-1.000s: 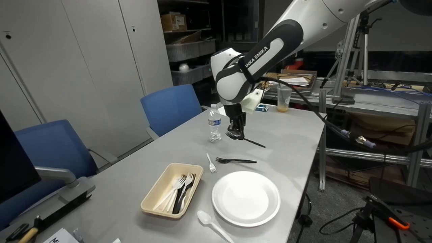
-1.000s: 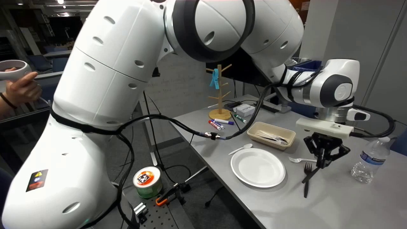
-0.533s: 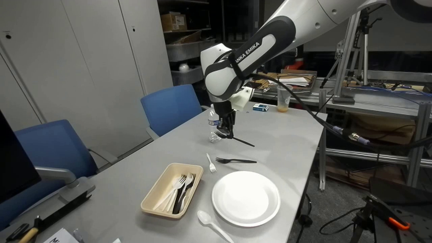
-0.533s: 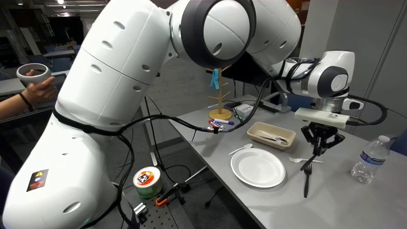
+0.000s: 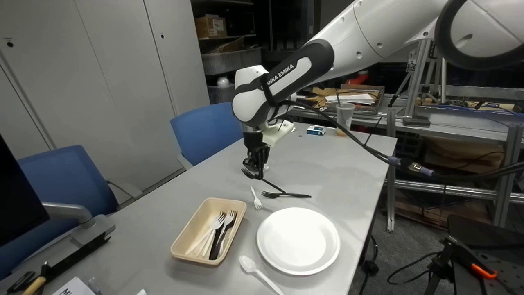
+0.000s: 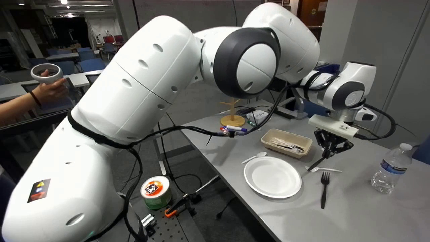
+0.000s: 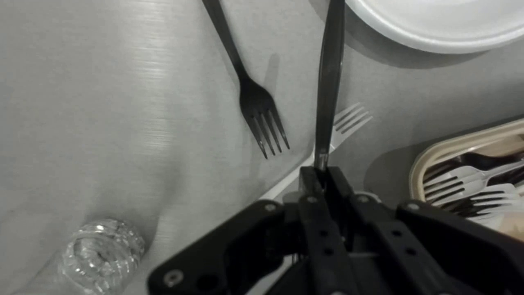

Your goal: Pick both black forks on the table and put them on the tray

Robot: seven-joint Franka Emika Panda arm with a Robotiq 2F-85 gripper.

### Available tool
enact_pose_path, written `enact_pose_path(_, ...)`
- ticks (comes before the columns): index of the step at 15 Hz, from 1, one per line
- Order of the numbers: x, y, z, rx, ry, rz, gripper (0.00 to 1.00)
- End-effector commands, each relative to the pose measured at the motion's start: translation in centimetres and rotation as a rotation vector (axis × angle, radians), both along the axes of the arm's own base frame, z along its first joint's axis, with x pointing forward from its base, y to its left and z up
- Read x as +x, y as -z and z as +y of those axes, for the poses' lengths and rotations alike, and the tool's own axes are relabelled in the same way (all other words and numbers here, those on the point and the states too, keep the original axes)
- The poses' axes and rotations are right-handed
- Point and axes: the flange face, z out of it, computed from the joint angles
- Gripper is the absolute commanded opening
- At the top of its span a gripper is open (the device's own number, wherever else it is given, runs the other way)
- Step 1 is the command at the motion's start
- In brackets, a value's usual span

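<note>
In an exterior view, tall grey cabinets (image 5: 94,82) fill the left; beside them, dark shelves (image 5: 233,37) hold a cardboard box (image 5: 211,26) and translucent bins (image 5: 223,62). Two blue chairs (image 5: 208,131) stand before the cabinets; at right, a metal-framed bench (image 5: 454,123) and dark grey floor (image 5: 409,243). In an exterior view, pale desks (image 6: 80,79) and far chairs (image 6: 92,65) stand at upper left, bright ceiling lamps (image 6: 63,2) above.
</note>
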Motion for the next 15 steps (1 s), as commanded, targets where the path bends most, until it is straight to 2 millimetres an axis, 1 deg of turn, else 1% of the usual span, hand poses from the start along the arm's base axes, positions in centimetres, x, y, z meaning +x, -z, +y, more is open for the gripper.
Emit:
enact_pose_path(1, 2.3, 0.9, 1.6, 0.05, 0.004, -0.022, 0.03)
enact_pose_path(4, 2.9, 0.8, 3.5, 0.051, -0.009, -0.027, 0.03)
enact_pose_path(10, 3.2, 0.1, 7.3, 0.071, -0.041, -0.029, 0.03)
enact_pose_path(15, 3.5, -0.8, 10.3, 0.162, -0.068, -0.02, 0.03)
